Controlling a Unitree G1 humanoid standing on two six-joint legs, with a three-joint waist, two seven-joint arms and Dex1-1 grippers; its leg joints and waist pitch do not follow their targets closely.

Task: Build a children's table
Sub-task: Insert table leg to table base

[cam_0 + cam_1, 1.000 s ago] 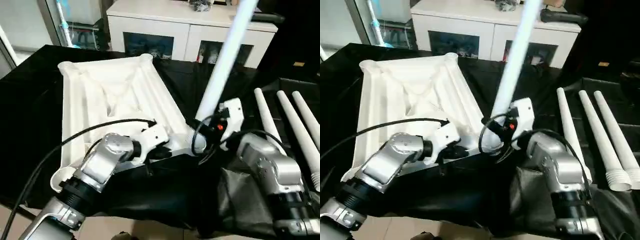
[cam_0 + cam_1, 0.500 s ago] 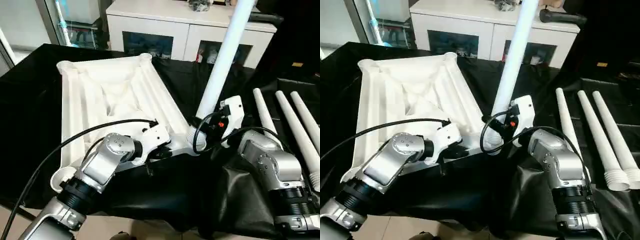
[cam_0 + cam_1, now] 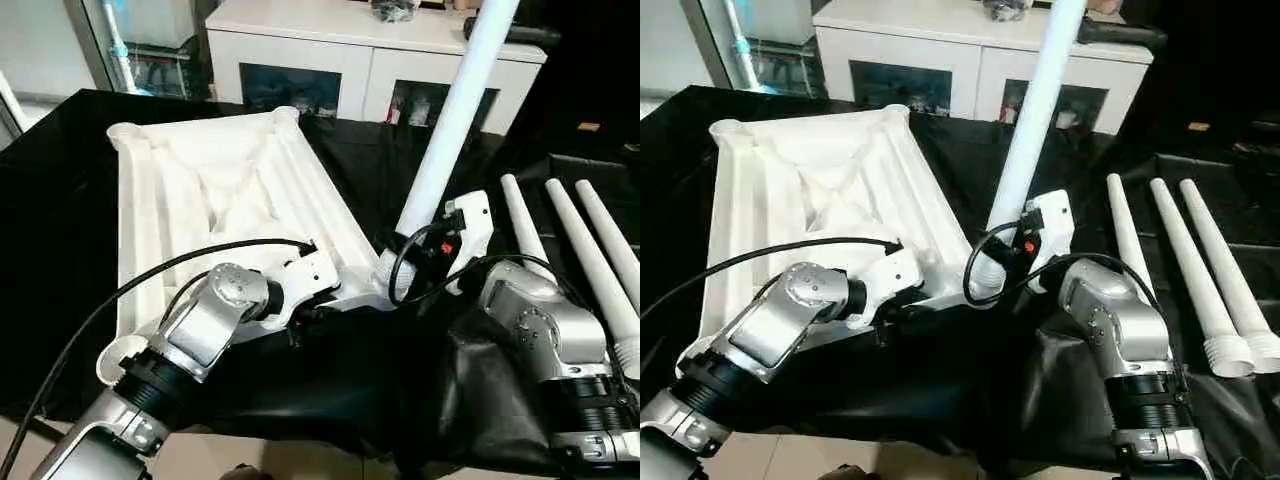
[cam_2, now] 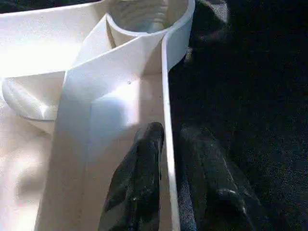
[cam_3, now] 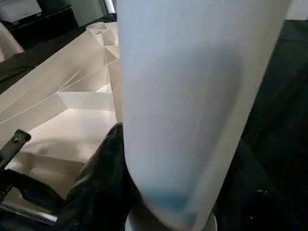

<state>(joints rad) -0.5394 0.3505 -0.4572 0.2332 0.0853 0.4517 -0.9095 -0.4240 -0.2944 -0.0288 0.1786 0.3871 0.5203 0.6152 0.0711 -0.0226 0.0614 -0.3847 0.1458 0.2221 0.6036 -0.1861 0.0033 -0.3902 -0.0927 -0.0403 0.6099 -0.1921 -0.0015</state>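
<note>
Steeper leg (image 3: 450, 120) | left claw (image 4: 168, 159) astride tabletop (image 3: 200, 200) rim

forearms: silver, ribbed black cuffs | wrists: white housings, looped black cables | claw fingers (image 4: 139, 183): black

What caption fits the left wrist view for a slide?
Left gripper straddling the thin side wall of the upturned white tabletop, near a round corner socket.

No writing, label, brand or number can be read anywhere in the scene. Nothing legible is carried by the white plastic parts or by the arms.
</note>
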